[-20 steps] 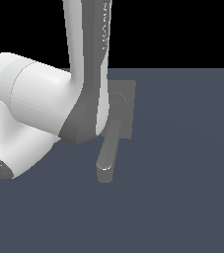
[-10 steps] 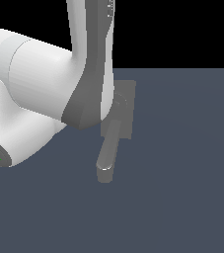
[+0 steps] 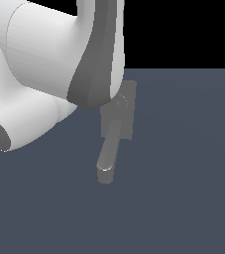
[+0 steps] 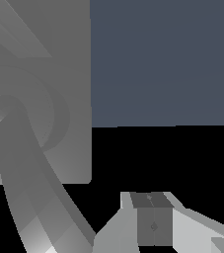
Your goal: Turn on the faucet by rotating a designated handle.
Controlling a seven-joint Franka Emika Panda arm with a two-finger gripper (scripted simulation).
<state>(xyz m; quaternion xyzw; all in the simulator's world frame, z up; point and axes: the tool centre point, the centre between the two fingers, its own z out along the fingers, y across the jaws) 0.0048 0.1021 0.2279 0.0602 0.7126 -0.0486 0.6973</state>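
Note:
The grey faucet (image 3: 127,106) has a flat back plate and a thick rounded spout (image 3: 108,151) that points toward the camera in the exterior view. My white arm covers the plate's side toward the exterior view's left, and my gripper is hidden there. In the wrist view the plate (image 4: 59,148), round hub (image 4: 32,118) and curved spout (image 4: 29,197) fill one side. A flat straight band, likely the handle (image 4: 15,29), crosses the plate's corner. My gripper (image 4: 152,207) is off the plate's edge, apart from the faucet. Its pads (image 4: 144,222) are pressed together with nothing between them.
The faucet stands on a plain dark blue-grey floor (image 3: 183,188). My bulky white and grey arm links (image 3: 44,74) fill the upper part of the exterior view's left and lie in front of the faucet's hub.
The white arm links have risen and grown larger in the exterior view, and the grey elbow now covers more of the back plate's top but less of its lower left. The faucet has not moved.

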